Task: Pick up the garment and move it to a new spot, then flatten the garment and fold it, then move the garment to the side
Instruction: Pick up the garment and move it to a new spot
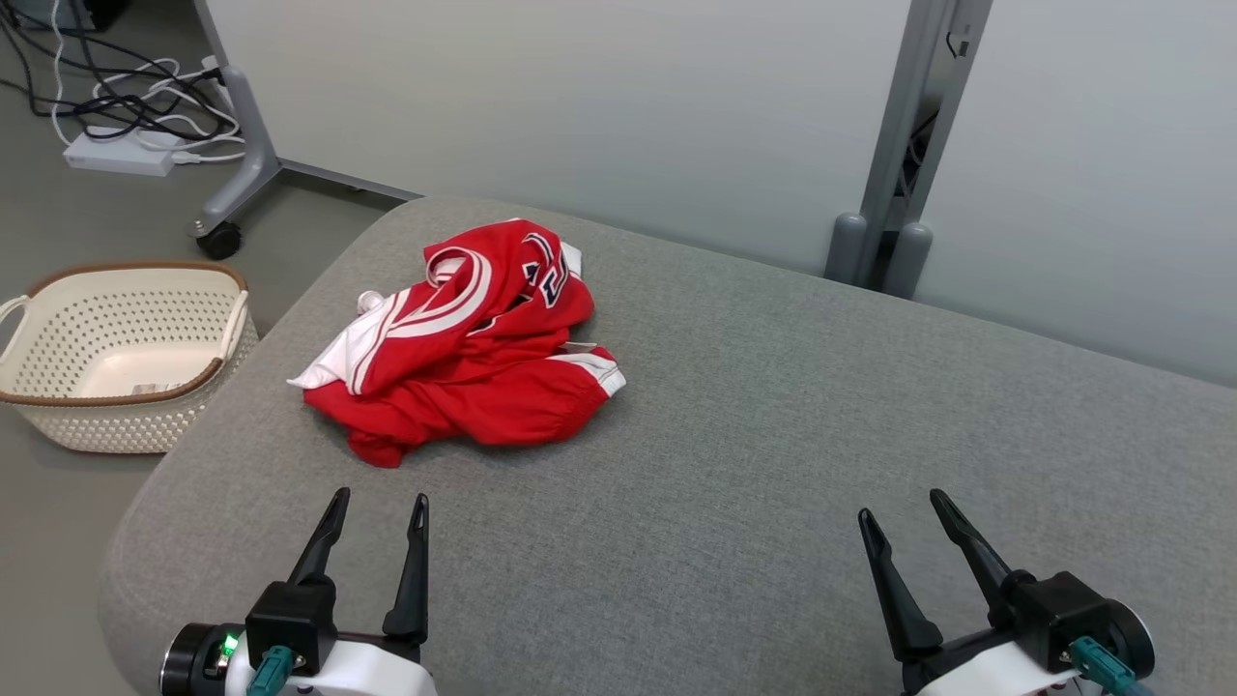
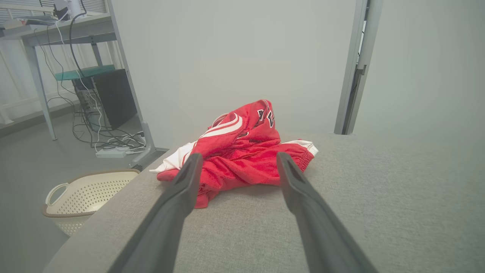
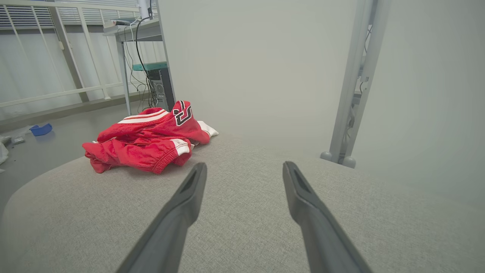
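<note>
A crumpled red garment (image 1: pixel 474 353) with white stripes and dark lettering lies in a heap on the left part of the grey padded surface (image 1: pixel 773 435). My left gripper (image 1: pixel 379 507) hangs open near the front edge, a short way in front of the heap, nothing between its fingers. In the left wrist view the garment (image 2: pixel 242 151) sits just beyond the left gripper (image 2: pixel 239 158). My right gripper (image 1: pixel 902 510) stands open over bare fabric at the lower right, far from the heap. The right wrist view has the garment (image 3: pixel 147 140) off to the left of the right gripper (image 3: pixel 244 167).
A cream perforated basket (image 1: pixel 116 353) stands on the floor left of the grey surface. Behind it are a wheeled stand leg (image 1: pixel 232 184), cables and a white power strip (image 1: pixel 121 150). A pale partition wall (image 1: pixel 580 106) with a grey post (image 1: pixel 904 145) runs along the far edge.
</note>
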Motion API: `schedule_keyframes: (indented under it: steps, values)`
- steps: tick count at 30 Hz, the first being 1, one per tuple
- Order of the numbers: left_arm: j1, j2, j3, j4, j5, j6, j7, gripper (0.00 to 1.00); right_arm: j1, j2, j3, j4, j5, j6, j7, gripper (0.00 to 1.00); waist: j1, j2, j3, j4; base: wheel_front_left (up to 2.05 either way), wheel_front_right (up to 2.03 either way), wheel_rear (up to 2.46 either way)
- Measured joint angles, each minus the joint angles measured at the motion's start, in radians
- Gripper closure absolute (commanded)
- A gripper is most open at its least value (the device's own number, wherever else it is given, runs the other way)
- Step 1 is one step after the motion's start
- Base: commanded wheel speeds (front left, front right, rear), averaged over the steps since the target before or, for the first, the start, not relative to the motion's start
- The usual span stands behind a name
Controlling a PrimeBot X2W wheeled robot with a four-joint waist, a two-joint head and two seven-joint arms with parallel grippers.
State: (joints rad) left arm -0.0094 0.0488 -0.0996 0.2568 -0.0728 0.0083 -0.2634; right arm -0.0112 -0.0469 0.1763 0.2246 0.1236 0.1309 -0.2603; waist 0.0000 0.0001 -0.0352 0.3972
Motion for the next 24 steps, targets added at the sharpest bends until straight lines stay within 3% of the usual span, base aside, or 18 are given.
schedule_keyframes:
  steps: [7,15,24]
  values:
    - [0.000,0.000,-0.004,0.005,-0.001,-0.002,0.000,0.00,0.000,0.000,0.007,0.003,0.000,0.000,0.000,0.00,0.0000,0.0000,0.004,0.041,0.00,0.00,0.00]
    - [0.000,0.000,-0.010,0.004,-0.018,0.003,0.000,0.00,0.000,0.000,0.011,0.004,-0.007,0.000,0.000,0.00,0.0000,0.0000,0.023,0.043,0.00,0.00,0.00]
    - [-0.074,0.001,-0.030,-0.029,-0.095,0.023,0.000,0.00,-0.050,0.000,-0.010,-0.013,-0.069,0.000,0.000,0.00,0.0000,0.0000,0.129,0.026,0.00,0.00,0.00]
